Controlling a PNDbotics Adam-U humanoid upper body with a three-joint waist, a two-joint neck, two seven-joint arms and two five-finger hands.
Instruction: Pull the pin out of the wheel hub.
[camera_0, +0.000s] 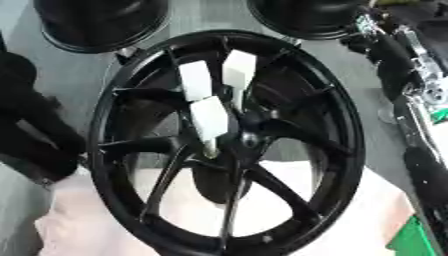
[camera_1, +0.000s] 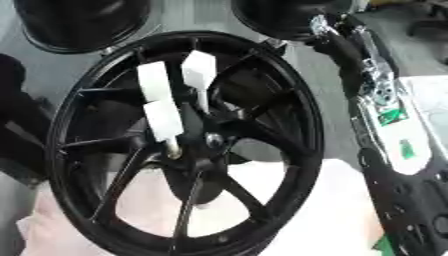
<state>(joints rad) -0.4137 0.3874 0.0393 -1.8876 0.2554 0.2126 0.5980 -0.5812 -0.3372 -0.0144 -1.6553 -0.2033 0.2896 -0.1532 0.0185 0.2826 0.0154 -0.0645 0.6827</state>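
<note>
Lying tilted across the middle of the worktop (camera_0: 66, 75): a black spoked wheel hub (camera_0: 343, 131), lower half resting on a pale cloth (camera_0: 372, 212). Standing up from the hub's centre, close together: three pins with white block handles, two at the back (camera_0: 195, 80) (camera_0: 238, 69), one in front (camera_0: 210, 119) with a thin shaft running down into the centre. Beyond the rim at the far edge, two more dark round things (camera_0: 101, 22) (camera_0: 306, 17). Down the right side, clear of the pins, the right arm (camera_1: 385, 102), black with silver joints, ending in the right robot hand (camera_1: 337, 37) near the upper rim; cannot tell whether wide or narrow. Beyond the left rim, a dark blur; the left robot hand is out of view, cannot tell its state either.
</note>
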